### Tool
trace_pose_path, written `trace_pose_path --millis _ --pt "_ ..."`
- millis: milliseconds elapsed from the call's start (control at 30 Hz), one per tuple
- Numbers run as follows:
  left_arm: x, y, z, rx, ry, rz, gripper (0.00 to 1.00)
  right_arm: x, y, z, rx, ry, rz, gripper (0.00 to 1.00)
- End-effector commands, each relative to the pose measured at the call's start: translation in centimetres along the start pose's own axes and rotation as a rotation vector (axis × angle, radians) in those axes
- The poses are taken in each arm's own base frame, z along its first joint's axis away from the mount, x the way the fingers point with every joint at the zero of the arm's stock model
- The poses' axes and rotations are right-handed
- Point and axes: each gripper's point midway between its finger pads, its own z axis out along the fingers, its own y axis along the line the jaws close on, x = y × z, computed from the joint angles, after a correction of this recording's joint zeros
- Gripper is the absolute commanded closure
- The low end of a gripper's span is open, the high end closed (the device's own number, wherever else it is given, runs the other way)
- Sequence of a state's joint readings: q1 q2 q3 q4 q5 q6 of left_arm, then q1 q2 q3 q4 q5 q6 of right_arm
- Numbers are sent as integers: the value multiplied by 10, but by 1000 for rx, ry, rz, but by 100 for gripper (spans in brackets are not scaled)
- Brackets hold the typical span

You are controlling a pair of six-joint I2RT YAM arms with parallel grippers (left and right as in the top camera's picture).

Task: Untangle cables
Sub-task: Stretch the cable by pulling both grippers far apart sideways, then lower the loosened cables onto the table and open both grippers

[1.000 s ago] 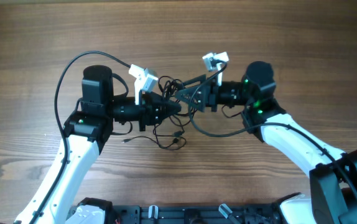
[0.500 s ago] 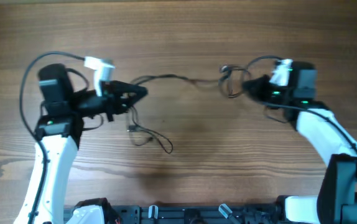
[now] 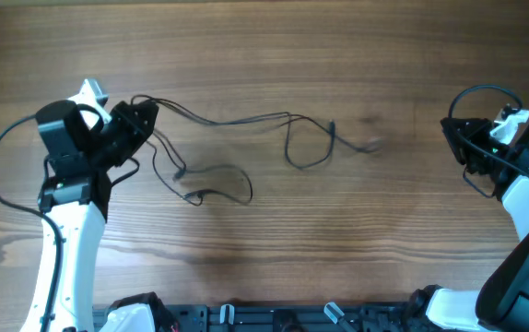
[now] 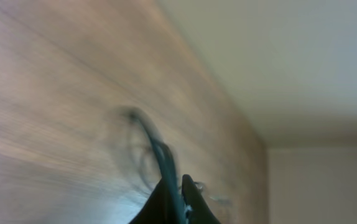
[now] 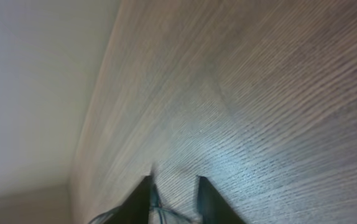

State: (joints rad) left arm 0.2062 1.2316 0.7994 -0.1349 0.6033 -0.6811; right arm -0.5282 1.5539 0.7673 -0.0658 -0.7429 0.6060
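Note:
Thin dark cables (image 3: 246, 119) trail over the wooden table from my left gripper (image 3: 146, 118) toward the middle. One long strand ends in a hanging loop (image 3: 294, 157) and a small plug end (image 3: 332, 126). A second strand curls into a flat loop (image 3: 218, 183) below it. The left gripper (image 4: 175, 179) is shut on the cables; in the left wrist view a blurred dark cord (image 4: 157, 146) runs out from between its fingers. Far to the right, my right gripper (image 3: 451, 138) is well apart from the cables. In its wrist view the right gripper (image 5: 175, 179) is open over bare wood.
The thick black arm cable (image 3: 6, 171) arcs beside the left arm, and another (image 3: 486, 92) arcs above the right wrist. A dark rail (image 3: 274, 315) with fittings runs along the table's near edge. A faint blurred smudge (image 3: 370, 143) lies right of the plug end.
Both arms swung outward from the centre. The right gripper let go of the cable bunch and drew back to the far right. The strand, taut before, now swings loose in the air.

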Motion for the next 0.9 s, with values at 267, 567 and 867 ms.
trace_pose_path --millis 267,567,867 --pt "144 -174 30 603 248 550 0 76 53 36 -113 230 -202 5" --pt "136 34 36 -492 208 292 0 90 69 35 -194 275 -309 1" --pt "113 -7 23 -371 102 301 0 79 115 -16 -80 90 -547 0"
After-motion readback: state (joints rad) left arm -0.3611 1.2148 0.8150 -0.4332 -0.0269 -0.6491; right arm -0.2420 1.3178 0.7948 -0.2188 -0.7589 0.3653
